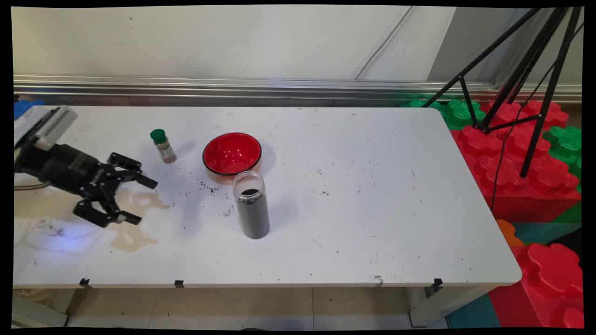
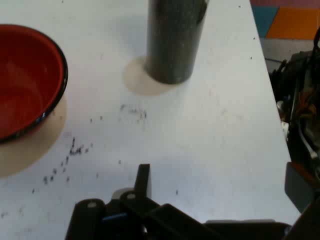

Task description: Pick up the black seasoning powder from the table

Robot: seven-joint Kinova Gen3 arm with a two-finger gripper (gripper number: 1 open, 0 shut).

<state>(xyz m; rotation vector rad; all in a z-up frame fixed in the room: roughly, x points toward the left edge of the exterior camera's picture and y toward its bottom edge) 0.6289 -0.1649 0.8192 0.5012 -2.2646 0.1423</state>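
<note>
White table (image 1: 372,223) seen from above its near side, bearing three vessels and the arm's black gripper (image 1: 139,200), ordered here by size. The table carries tan shadows (image 1: 135,218) below and beside the gripper and a scatter of dark specks (image 1: 209,187) near the vessels, the specks also visible in the hand view (image 2: 70,155); the gripper hangs low over the table's left part, turned on its side and pointing towards the vessels; its jaws stand wide apart with nothing between them, and it touches none of the objects. Clear jar (image 1: 252,204) without a lid, upright, filled most of the way with dark grains, standing just in front of the bowl and apart from it; in the hand view the jar (image 2: 175,45) rises at the top edge, ahead of the gripper. Red bowl (image 1: 232,153) with a black rim, upright and apparently empty; in the hand view it (image 2: 25,85) lies to the left. Small spice bottle (image 1: 163,146) with a green cap, upright, cap on, beyond the gripper and nearest to it of the three; it is well apart from the jaws. As to progress, judged from the arrangement alone: nothing is held, every vessel stands upright, and the bowl shows no contents; the loose specks are the only disorder.
</note>
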